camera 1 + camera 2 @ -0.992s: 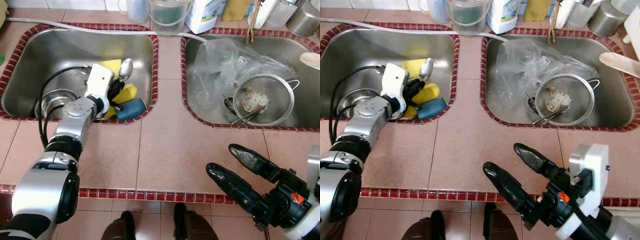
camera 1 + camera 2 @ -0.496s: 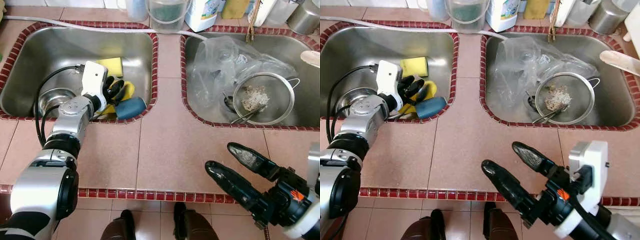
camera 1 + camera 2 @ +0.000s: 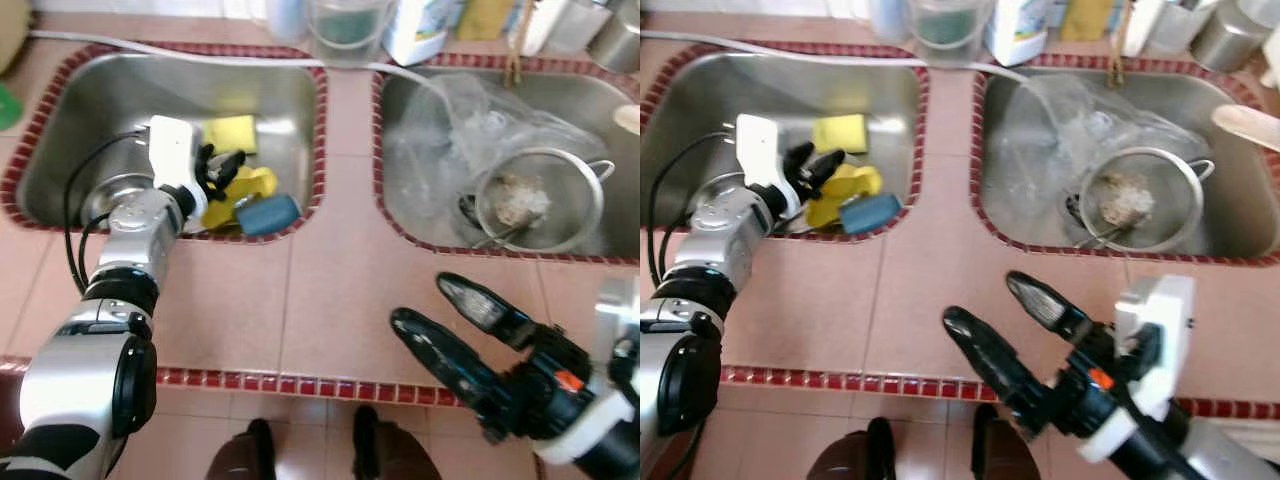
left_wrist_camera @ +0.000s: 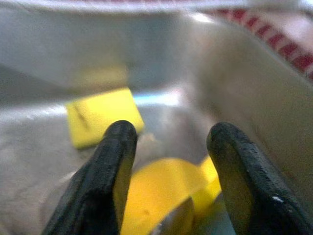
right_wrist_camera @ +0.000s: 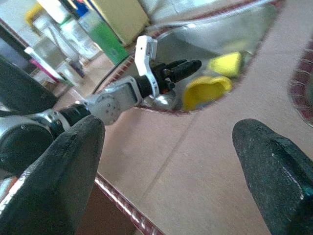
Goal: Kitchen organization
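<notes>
- The left gripper [image 3: 222, 166] is inside the left sink [image 3: 60, 110], fingers spread and holding nothing.
- The yellow scoop [image 3: 238, 190] lies just under those fingers, near the sink's front right corner.
- The right gripper [image 3: 455, 320] hangs over the counter's front edge, fingers spread wide, far from the scoop.

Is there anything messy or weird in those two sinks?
Yes. The right steel sink holds a crumpled clear plastic bag and a metal strainer with food scraps left in it. In the left steel sink, yellow things and a blue one lie heaped by the open left gripper.
</notes>
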Robot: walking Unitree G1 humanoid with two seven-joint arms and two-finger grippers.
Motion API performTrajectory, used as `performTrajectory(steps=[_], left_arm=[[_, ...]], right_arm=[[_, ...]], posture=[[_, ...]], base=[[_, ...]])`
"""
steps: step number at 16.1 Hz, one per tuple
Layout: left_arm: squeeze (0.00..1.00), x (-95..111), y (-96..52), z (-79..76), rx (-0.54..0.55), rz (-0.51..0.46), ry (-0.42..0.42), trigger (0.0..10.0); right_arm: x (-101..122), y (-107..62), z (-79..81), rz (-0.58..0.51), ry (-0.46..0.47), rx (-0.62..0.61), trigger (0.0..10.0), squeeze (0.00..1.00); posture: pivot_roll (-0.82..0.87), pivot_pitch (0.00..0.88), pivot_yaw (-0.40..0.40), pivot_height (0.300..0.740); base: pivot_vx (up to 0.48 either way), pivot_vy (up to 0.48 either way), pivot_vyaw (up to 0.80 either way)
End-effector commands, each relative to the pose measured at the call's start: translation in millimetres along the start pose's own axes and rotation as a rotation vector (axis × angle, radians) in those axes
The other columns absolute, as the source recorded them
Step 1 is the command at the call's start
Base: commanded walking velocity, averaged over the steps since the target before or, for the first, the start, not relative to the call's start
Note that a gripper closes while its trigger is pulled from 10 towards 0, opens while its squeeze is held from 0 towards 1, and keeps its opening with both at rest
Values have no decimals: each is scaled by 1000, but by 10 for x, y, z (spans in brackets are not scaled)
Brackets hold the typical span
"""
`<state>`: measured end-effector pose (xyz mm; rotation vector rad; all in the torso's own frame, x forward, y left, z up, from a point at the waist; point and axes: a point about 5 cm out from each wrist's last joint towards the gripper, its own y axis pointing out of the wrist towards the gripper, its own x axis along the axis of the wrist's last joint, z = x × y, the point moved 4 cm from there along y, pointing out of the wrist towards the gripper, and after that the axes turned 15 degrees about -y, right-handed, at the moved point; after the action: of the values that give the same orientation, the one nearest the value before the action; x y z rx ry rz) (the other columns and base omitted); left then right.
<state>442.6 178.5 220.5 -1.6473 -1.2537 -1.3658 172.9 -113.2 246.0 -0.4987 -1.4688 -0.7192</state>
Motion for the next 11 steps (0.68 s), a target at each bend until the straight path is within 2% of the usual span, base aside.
performTrajectory(steps=[1, 5, 7, 10, 11], left_arm=[[1000, -22, -37, -8, -14, -19, -49, 10000], [1000, -103, -51, -221, -66, -46, -98, 10000], [1000, -183, -100, -409, -98, -53, -123, 10000], [1000, -284, -196, -614, -114, -72, -149, 10000], [1000, -290, -207, -634, -109, -84, -146, 10000]], right_arm=[[-27, 37, 18, -12, 1, 13, 10000, 0], [-31, 129, -83, -62, -15, -7, 10000, 0], [-61, 201, -101, -88, -31, -13, 10000, 0], [-138, 319, -294, -126, -84, -107, 10000, 0], [-162, 346, -339, -128, -98, -130, 10000, 0]], posture=[[-192, 241, 80, 740], [-170, 197, 93, 740], [-165, 183, 93, 740], [-156, 156, 93, 740], [-153, 145, 96, 740]], base=[[0, 0, 0], [0, 0, 0], [0, 0, 0], [0, 0, 0], [0, 0, 0]])
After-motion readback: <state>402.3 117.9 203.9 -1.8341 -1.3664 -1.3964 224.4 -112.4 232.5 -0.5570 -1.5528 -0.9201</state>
